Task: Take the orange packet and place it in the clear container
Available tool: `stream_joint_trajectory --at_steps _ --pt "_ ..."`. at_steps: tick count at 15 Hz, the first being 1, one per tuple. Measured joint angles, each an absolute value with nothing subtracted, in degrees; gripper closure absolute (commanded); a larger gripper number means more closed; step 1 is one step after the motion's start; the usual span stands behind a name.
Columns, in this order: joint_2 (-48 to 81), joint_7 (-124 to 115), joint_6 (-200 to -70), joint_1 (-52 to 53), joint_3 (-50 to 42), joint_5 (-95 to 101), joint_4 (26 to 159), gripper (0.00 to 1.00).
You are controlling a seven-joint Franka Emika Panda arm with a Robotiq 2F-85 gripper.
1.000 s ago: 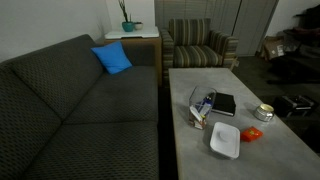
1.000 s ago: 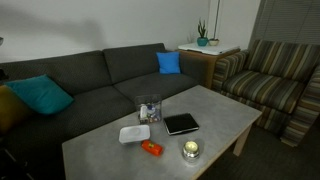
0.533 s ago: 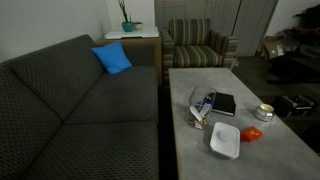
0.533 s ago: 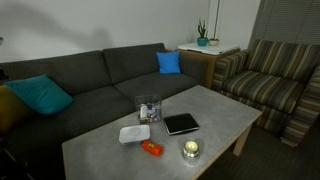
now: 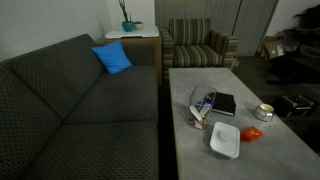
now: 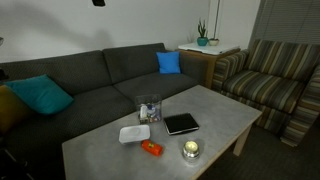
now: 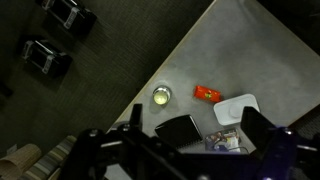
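Far below me on the grey table [image 7: 240, 50], the orange packet [image 7: 206, 93] lies flat between the round tin [image 7: 161, 96] and the white dish [image 7: 237, 108], touching neither. Beyond the dish stands the clear container [image 7: 225, 138], beside the black book [image 7: 178, 130]. My gripper [image 7: 185, 160] hangs high overhead, jaws spread wide and holding nothing.

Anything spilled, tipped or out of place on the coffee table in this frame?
Nothing stands out. The orange packet lies flat on the table beside the white dish; the clear container stands upright, and nothing looks spilled.
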State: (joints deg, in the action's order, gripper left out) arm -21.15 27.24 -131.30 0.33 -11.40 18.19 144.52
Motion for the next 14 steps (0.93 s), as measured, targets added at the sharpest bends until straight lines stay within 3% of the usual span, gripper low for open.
stream_joint_trajectory --at_steps 14 --pt "-6.71 20.68 -135.57 2.83 -8.3 -3.94 143.58 0.0"
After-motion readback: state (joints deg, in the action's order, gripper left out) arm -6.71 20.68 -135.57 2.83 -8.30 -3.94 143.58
